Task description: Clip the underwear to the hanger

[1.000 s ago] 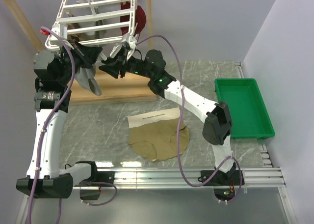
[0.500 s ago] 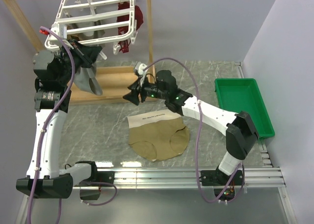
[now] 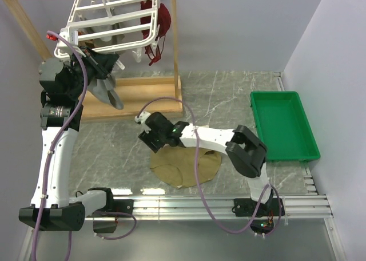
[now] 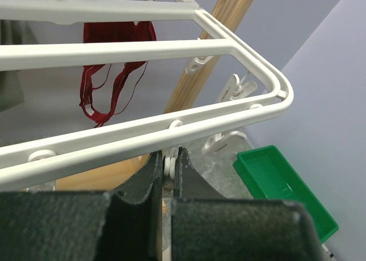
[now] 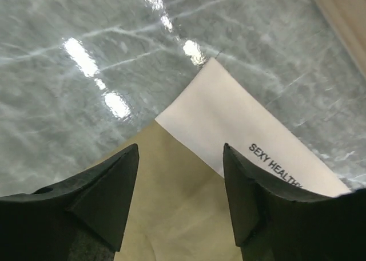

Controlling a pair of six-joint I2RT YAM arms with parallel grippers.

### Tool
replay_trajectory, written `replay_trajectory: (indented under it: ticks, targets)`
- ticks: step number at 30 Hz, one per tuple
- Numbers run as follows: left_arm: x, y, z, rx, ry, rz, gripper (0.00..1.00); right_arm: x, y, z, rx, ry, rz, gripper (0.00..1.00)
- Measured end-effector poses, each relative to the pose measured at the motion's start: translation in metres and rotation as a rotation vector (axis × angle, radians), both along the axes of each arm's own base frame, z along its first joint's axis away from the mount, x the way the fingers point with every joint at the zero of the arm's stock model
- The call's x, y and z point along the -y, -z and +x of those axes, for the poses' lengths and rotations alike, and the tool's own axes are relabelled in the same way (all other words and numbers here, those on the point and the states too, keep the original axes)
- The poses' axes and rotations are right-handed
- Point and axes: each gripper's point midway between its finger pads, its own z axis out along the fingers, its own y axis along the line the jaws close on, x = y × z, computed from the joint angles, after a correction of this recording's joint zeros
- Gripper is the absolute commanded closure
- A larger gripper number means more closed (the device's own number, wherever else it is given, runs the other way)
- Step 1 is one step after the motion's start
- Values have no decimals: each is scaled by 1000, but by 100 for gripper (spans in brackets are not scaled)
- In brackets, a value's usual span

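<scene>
Left gripper (image 4: 170, 159): jaws closed on white clip (image 4: 170, 170) under hanger (image 4: 131, 50) rail. Right gripper (image 5: 180, 158): jaws open, just above waistband corner of tan underwear (image 3: 189, 168), flat on table (image 3: 240, 95).

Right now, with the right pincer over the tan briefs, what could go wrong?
Open right pincer hangs over a corner of the tan cloth underwear; it may catch one layer only.
Left pincer pinches a small white clip under the white plastic grid hanger; a slip frees it.

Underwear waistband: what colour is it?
The waistband is white with black lettering, clearest in the right wrist view.
</scene>
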Motion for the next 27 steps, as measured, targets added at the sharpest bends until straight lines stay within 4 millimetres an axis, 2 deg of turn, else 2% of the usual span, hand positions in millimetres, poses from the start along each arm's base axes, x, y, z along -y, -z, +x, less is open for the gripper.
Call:
replay_trajectory:
  ticks: [6,10,17,22,27]
  targets:
    - [0,1,0,-6,0,1,100,-6,25,-4,47,36,-87,25]
    - [0,2,0,-5,0,1,100,0,40,2,59,74,-126,26]
    - [0,3,0,-7,-1,7,100,-1,45,14,83,134,-132,23]
    - [-1,5,0,-10,-3,15,100,6,51,17,86,154,-136,23]
    - [-1,6,0,-5,-5,26,100,26,51,19,84,174,-137,22]
